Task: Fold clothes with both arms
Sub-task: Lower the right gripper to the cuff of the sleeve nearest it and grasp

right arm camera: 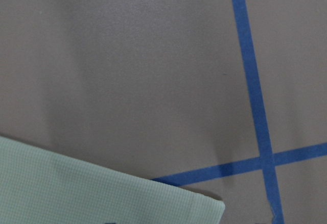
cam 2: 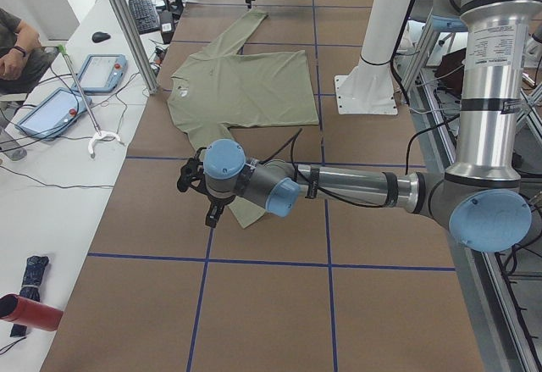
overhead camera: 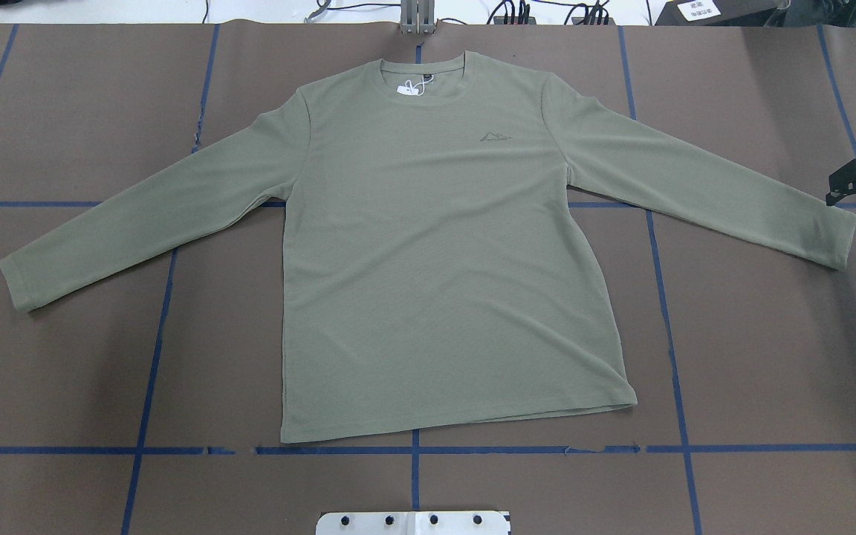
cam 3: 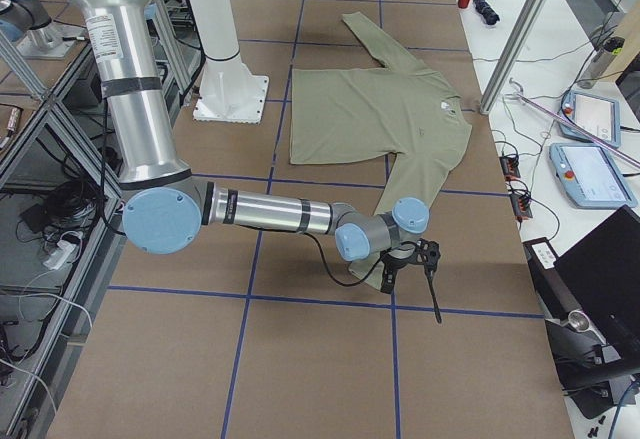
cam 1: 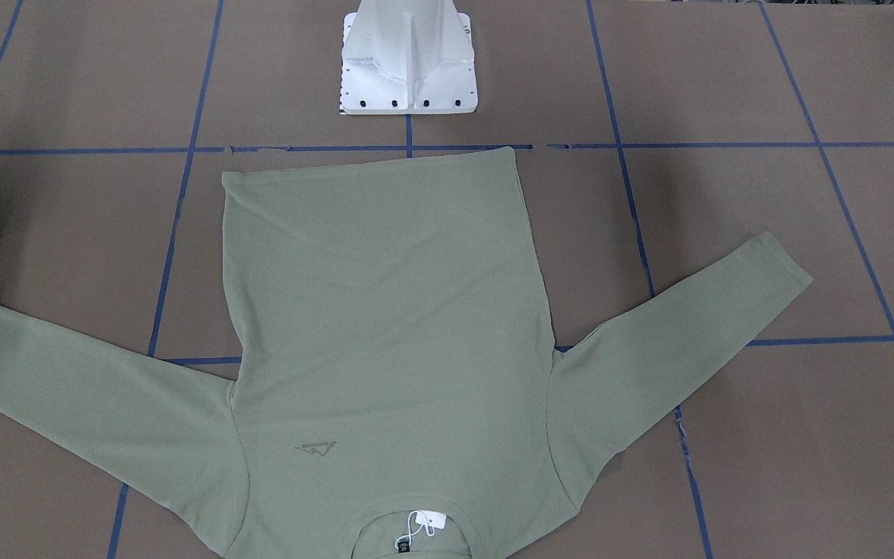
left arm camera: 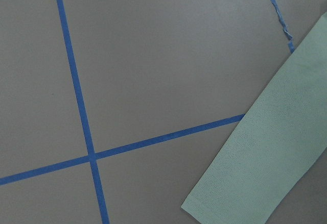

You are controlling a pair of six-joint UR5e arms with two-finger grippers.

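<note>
– Lying flat on the table (overhead camera: 64,371), is the shirt (overhead camera: 435,260)?
– Yes, face up, both sleeves spread wide. The collar with its white hang tag (overhead camera: 407,88) is on the side far from the robot, and the hem is near the white pedestal (cam 1: 408,62).
– And the left gripper (cam 2: 203,196)?
– It hangs above the left cuff (left arm camera: 245,173). It shows only from the side, but its jaws are wide open.
– The right gripper (overhead camera: 844,186)?
– At the table's other end, just beside the right cuff (overhead camera: 837,241). It is open. The wrist cameras show only cuff, table and blue tape lines (right arm camera: 255,106)
</note>
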